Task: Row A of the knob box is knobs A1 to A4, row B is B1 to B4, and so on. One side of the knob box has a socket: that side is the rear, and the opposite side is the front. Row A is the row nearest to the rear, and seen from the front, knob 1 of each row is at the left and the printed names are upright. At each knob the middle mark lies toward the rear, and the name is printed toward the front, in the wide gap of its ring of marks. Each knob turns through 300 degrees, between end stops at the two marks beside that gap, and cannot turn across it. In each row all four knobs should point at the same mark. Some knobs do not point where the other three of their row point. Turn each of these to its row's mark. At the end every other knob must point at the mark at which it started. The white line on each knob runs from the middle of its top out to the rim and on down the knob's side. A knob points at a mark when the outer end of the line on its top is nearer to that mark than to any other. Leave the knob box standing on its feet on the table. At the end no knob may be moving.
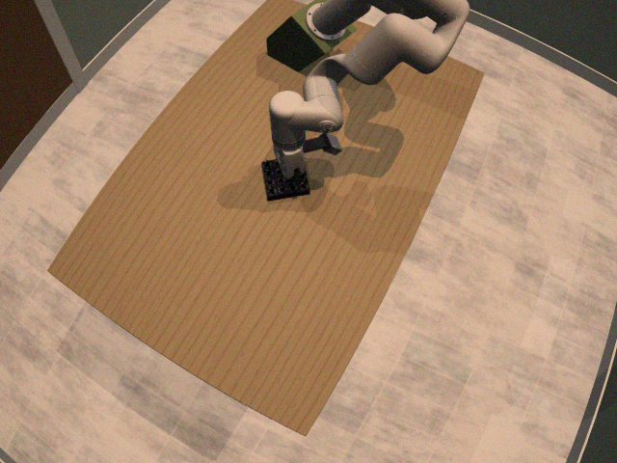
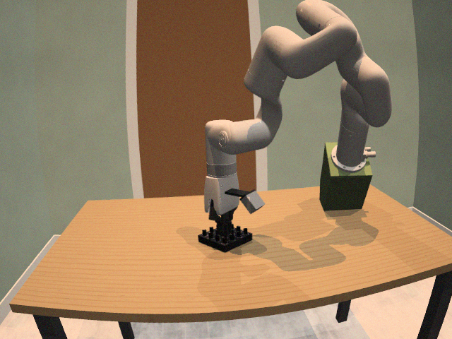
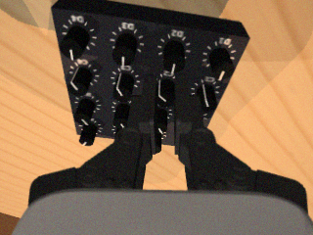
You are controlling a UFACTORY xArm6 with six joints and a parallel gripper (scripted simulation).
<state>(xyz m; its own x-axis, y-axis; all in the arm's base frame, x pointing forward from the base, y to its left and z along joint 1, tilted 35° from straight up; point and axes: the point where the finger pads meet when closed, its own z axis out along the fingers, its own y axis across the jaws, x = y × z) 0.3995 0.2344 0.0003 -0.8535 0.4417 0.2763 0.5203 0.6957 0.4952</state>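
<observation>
The black knob box [image 1: 288,197] [image 2: 211,243] [image 3: 147,18] stands on the table. In the wrist view its front, row D, is at the top. My gripper [image 1: 290,176] [image 2: 224,234] [image 3: 165,92] points down and is nearly closed, its fingers on either side of knob B2 [image 3: 167,92], apparently gripping it. The white lines of C2, C3 [image 3: 126,84] and C4 [image 3: 83,78] look alike; that of C1 [image 3: 210,93] looks different. Lines on D1 [image 3: 221,61], D2 [image 3: 174,54], D3 [image 3: 125,48] and D4 [image 3: 76,40] run roughly rearward. The fingers partly hide rows A and B.
The wooden table [image 1: 224,279] [image 2: 127,280] extends around the box. The green base block [image 1: 297,44] [image 2: 345,193] of the arm stands at the table's far end. The wrist camera [image 1: 332,144] [image 2: 252,201] sticks out sideways from the gripper, above the table.
</observation>
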